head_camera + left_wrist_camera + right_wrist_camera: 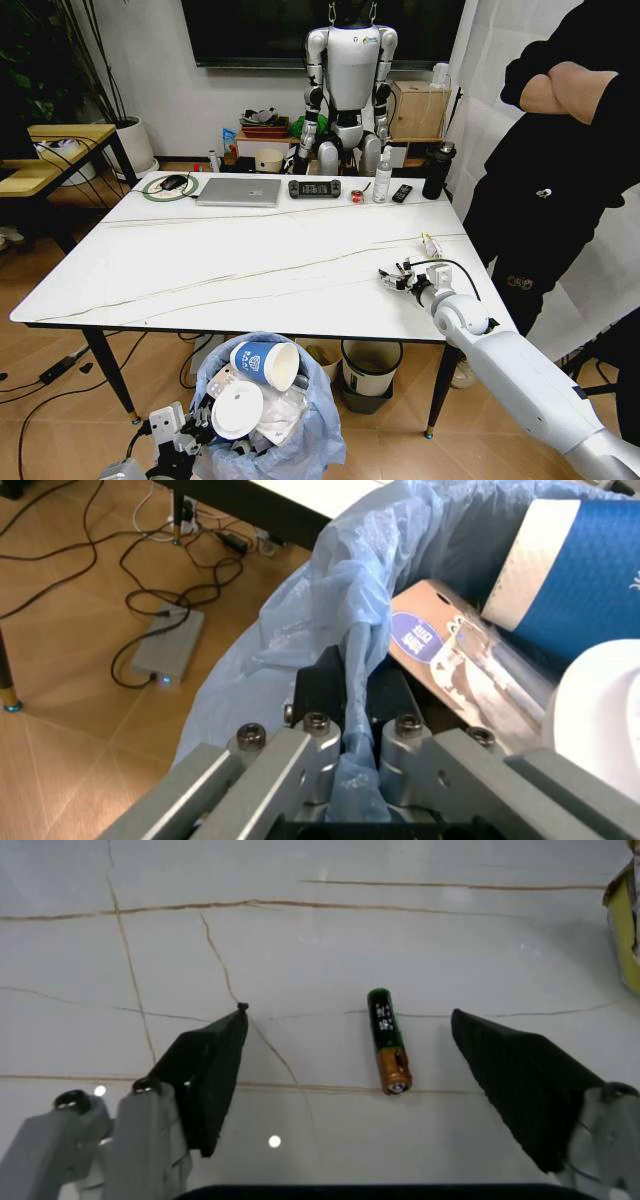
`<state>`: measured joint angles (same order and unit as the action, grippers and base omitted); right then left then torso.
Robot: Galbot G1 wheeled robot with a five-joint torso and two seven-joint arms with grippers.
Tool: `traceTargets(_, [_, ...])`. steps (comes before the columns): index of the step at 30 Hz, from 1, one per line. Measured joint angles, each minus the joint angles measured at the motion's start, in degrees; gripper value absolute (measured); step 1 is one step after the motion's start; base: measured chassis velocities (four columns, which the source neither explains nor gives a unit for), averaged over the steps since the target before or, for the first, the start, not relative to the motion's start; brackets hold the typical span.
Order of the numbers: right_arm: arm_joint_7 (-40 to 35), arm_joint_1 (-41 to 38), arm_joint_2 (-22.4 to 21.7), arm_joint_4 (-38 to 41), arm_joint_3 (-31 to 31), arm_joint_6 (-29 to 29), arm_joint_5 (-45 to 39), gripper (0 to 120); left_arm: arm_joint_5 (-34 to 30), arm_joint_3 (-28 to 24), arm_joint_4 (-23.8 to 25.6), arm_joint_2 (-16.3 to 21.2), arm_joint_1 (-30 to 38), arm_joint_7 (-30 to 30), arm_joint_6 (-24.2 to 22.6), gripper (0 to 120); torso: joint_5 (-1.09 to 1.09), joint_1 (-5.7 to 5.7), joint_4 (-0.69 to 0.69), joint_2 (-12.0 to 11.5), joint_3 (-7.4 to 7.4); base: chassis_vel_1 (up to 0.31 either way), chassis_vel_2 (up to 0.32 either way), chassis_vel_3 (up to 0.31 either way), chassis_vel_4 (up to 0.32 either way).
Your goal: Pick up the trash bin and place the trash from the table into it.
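Hovering low over the bench [250, 260], the right gripper [350, 1065] stands with its jaws wide apart on either side of a small battery [387, 1041] lying flat on the marble. The left gripper [345, 735] is clamped on the bag-lined rim of the trash bin [310, 430], held below the bench's near edge with a paper cup [265, 362] and white lid [238, 410] already inside the bin. Judged from this, the pick is not yet made; next calls for lowering and closing squarely across the battery.

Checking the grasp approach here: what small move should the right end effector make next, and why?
Probably lower and close: the right end effector is open above the table, its fingers either side of the battery. The left end effector grips the trash bin rim.
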<state>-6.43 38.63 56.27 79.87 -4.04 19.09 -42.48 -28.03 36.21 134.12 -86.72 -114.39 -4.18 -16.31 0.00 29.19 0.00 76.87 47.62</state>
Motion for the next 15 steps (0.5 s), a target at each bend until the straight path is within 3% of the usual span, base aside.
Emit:
traceTargets(9, [-0.1, 1.0, -1.4, 1.2, -0.7, 0.2, 0.3, 39, -0.3, 0.1, -0.3, 0.2, 0.3, 0.0, 0.0, 0, -0.01, 0.00, 0.00, 0.0, -0.01, 0.000, 0.000, 0.000, 0.000])
traceTargets(11, [-0.1, 1.0, -1.4, 1.2, -0.7, 0.2, 0.4, 36, -0.3, 0.1, -0.3, 0.3, 0.3, 0.0, 0.0, 0, -0.01, -0.01, 0.00, 0.0, -0.01, 0.000, 0.000, 0.000, 0.000])
traceTargets(15, [-0.1, 1.4, -1.8, 1.5, -0.6, 0.4, 0.9, 17, -0.4, 0.1, -0.3, 0.4, 0.4, -0.1, -0.1, 0, -0.01, 0.00, 0.00, 0.0, -0.01, 0.000, 0.000, 0.000, 0.000])
